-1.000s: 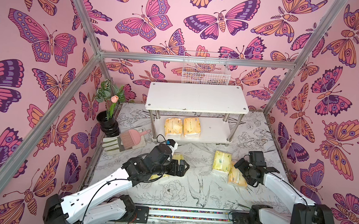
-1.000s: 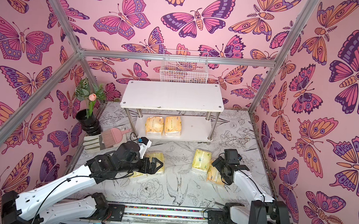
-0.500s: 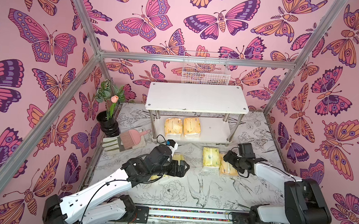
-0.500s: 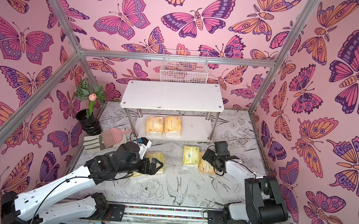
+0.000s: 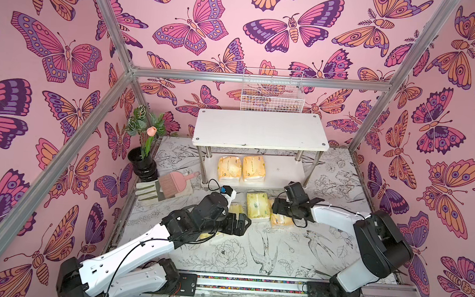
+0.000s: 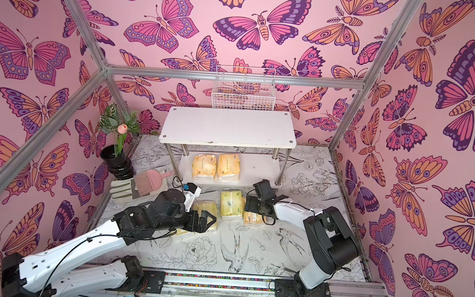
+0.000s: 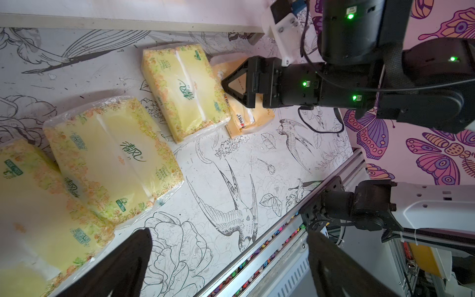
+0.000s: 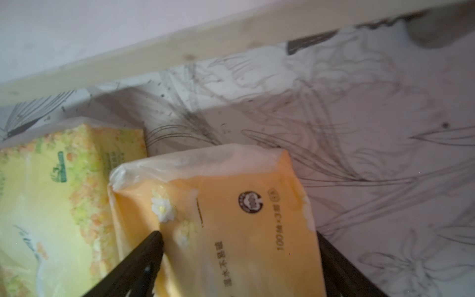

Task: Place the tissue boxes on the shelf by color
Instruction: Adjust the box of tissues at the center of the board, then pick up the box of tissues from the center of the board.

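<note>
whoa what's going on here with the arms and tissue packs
Two robot arms are working with tissue packs in front of the white shelf. Two orange packs already lie on its lower board. The right gripper has its jaws astride a third orange pack on the table; whether they grip it is unclear. The left gripper, jaws open and empty, hovers by three yellow-green packs nearby.

White two-tier shelf (image 5: 261, 126) at desk (image 5: 295, 246) rear; two orange plastic-wrapped tissue packs (image 5: 229, 168) side by side on its lower board. Before it, pale yellow-green tissue pack (image 5: 258, 205), with third orange pack (image 5: 282, 221) touching its right side.
</note>
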Robot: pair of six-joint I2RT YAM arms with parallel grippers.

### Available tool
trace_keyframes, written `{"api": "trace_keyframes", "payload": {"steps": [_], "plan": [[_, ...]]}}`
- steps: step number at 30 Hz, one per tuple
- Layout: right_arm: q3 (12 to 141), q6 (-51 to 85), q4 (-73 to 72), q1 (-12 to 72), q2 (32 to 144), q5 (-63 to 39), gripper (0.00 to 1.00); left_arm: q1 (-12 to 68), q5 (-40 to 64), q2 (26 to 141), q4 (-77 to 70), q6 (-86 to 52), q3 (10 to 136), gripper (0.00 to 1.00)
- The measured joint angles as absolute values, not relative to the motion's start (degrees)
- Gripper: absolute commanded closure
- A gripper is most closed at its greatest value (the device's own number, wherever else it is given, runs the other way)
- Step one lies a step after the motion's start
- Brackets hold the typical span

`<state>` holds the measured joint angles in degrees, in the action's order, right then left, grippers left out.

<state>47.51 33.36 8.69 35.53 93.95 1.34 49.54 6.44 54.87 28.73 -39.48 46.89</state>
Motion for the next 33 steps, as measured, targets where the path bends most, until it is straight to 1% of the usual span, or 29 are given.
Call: {"api": "trace_keyframes", "payload": {"steps": [4,7,11,14,18,26,33], "plan": [[48.18,32.77,9.32,38.46,94.5,2.11,0.11,49.54,6.42,55.22,28.73,-39.46,46.89,0.0],[46.39,33.69,9.61,38.89,91.94,2.28,0.07,49.54,6.44,55.92,28.73,-39.44,46.92,0.0],[41.71,36.75,11.94,38.87,80.66,3.18,0.04,49.65,6.44,57.12,28.71,-39.27,47.18,0.0],[40.45,39.09,13.45,38.87,72.69,3.46,0.05,49.91,6.44,58.11,28.69,-39.0,47.77,0.0],[39.51,41.93,15.25,38.87,66.92,2.96,0.05,49.95,6.39,59.4,28.25,-38.39,48.31,0.0],[32.42,47.37,17.8,38.89,66.32,2.79,0.06,49.95,6.2,62.52,27.24,-37.95,49.82,0.0],[30.63,49.89,16.21,38.87,71.64,4.49,0.06,49.98,6.2,62.7,26.79,-37.95,49.87,0.0]]}}
